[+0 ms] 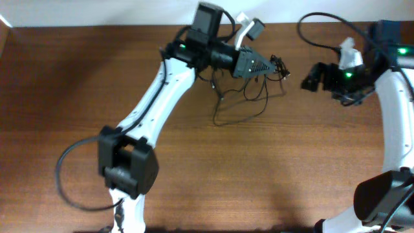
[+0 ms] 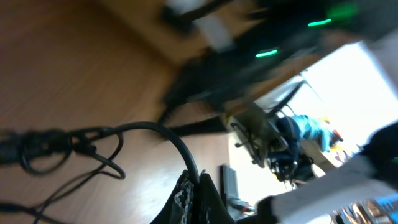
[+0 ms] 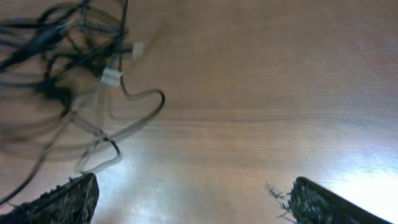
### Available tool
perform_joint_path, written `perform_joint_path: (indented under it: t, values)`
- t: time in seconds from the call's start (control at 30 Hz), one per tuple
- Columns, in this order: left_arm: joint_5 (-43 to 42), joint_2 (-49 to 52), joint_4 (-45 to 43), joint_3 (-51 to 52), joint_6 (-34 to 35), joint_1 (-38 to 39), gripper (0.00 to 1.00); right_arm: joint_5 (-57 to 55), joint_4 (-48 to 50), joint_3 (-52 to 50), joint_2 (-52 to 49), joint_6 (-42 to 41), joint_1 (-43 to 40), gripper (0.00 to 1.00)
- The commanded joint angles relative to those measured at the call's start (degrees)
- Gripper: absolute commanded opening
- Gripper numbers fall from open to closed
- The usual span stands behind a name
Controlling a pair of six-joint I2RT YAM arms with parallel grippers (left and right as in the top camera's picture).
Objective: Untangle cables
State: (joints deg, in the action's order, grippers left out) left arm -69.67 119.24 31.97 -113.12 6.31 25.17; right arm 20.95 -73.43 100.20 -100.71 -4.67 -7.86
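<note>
The cables (image 1: 249, 97) are thin black cords in a tangled bundle at the table's back centre, with loops trailing toward the front. My left gripper (image 1: 273, 66) is shut on a black cord of the bundle (image 2: 180, 146) and holds it lifted above the wood. In the left wrist view the cord arches out of the closed jaws (image 2: 200, 180) toward a knot (image 2: 43, 146). My right gripper (image 1: 309, 79) is open and empty, to the right of the bundle. In the right wrist view the tangle with small white plugs (image 3: 93, 68) lies up left of the open jaws (image 3: 193, 196).
The wooden table (image 1: 272, 175) runs under both arms. A thick black arm cable (image 1: 65, 181) loops at the front left. Another arm cable (image 1: 330, 22) arcs at the back right. A room with chairs (image 2: 280, 143) shows beyond the table edge.
</note>
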Motion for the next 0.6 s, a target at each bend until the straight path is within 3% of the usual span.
perform_joint_path:
  t: [0.0,0.17,0.57]
  values:
    - [-7.5,-7.63,0.04,-0.35,0.59,-2.54,0.0,2.86,4.9,0.48,-0.07,-2.91,5.49,0.99]
    - [-5.51,-11.02,0.28,-0.35,0.59,-8.74,0.0,16.04,10.47,1.03,0.39,-2.89,7.37,0.87]
    - [-0.83,-11.02,1.36,-0.35,2.29,-8.24,0.0,21.35,18.49,3.52,3.61,-3.32,14.29,0.87]
